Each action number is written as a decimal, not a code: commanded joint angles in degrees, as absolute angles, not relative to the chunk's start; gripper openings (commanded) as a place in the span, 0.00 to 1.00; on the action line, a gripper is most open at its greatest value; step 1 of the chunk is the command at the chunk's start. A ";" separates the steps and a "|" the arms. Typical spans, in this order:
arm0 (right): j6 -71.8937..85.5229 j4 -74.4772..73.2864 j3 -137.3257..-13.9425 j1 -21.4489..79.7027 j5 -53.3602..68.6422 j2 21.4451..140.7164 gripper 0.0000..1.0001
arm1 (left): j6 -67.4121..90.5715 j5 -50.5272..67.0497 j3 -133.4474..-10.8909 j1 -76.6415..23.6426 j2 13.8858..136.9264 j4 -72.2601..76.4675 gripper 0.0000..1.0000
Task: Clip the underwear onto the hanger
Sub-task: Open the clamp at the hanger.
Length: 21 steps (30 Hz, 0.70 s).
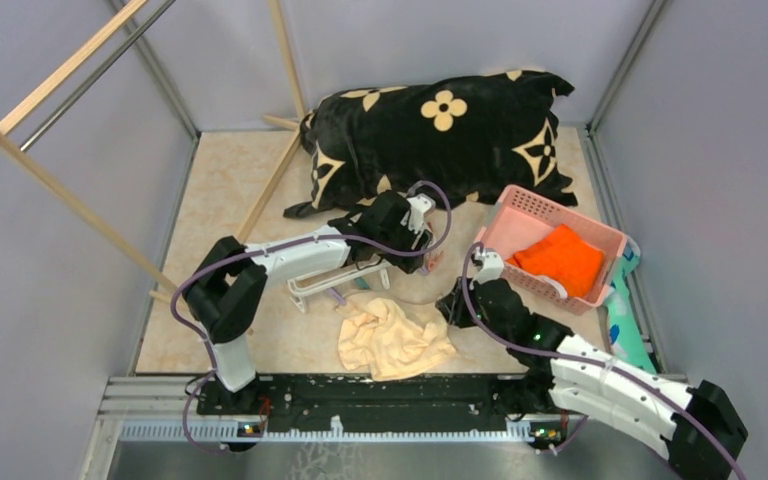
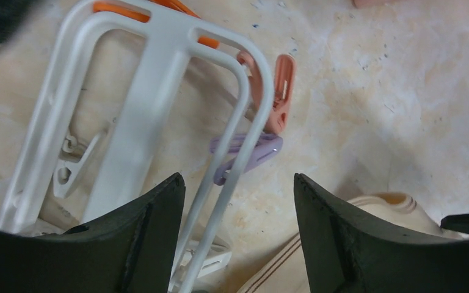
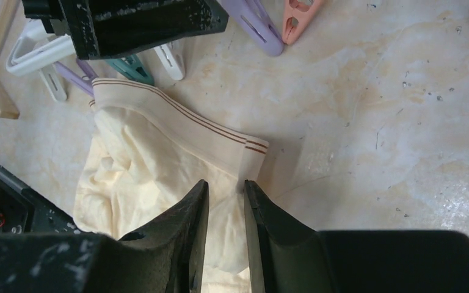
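Underwear point(image 1: 392, 338): cream fabric, crumpled in a heap on the table point(image 1: 220, 190); this is the reference item for the positions below.
Waistband point(image 3: 177, 119): two thin brown stripes, lying along the far edge of the underwear.
Hanger point(image 1: 335, 280): white frame, lying flat just beyond the underwear, to its far left.
Clips: a teal clip point(image 3: 131, 67) sits just beside the waistband. A lilac clip point(image 2: 250, 152) and a peach clip point(image 2: 278, 91) lie a little farther out, at the frame's rail.
Left gripper point(image 2: 238, 183): beyond the underwear, over the hanger. Its jaws are spread wide and hold nothing, and one frame rail is seen between them.
Right gripper point(image 3: 225, 186): over the underwear's right part, near the waistband corner. Its fingers are parted by a narrow gap and cloth shows through. Contact with the fabric cannot be told.
Pink basket point(image 1: 600, 240): well to the far right of the underwear, holding an orange cloth point(image 1: 560, 258).
Black flowered cushion point(image 1: 440, 135): farthest back.
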State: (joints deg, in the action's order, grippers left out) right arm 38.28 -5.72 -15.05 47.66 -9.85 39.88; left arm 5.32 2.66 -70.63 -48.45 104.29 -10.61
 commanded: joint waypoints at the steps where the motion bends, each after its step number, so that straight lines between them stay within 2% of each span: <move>1: 36.61 -7.90 -16.62 47.29 -10.94 37.32 0.29 | 1.33 7.33 -72.56 -48.85 104.40 -13.67 0.70; 6: 35.51 -9.51 -17.80 47.29 -12.35 36.74 0.31 | -1.80 7.97 -72.41 -48.80 104.38 -17.09 0.61; 13: 34.22 -10.60 -19.70 47.34 -13.80 38.68 0.35 | -4.88 9.88 -72.10 -48.86 104.29 -20.63 0.38; 16: 33.09 -8.03 -19.80 46.97 -11.16 39.31 0.37 | -5.32 9.44 -72.15 -48.86 104.55 -21.82 0.34; 21: 27.32 -1.99 -19.95 46.52 -6.72 40.32 0.46 | -5.31 9.31 -71.79 -48.75 103.34 -21.19 0.20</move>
State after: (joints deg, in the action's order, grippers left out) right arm 32.53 -9.26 -16.95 47.33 -10.20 39.90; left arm -4.38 8.49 -70.70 -48.53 104.31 -20.60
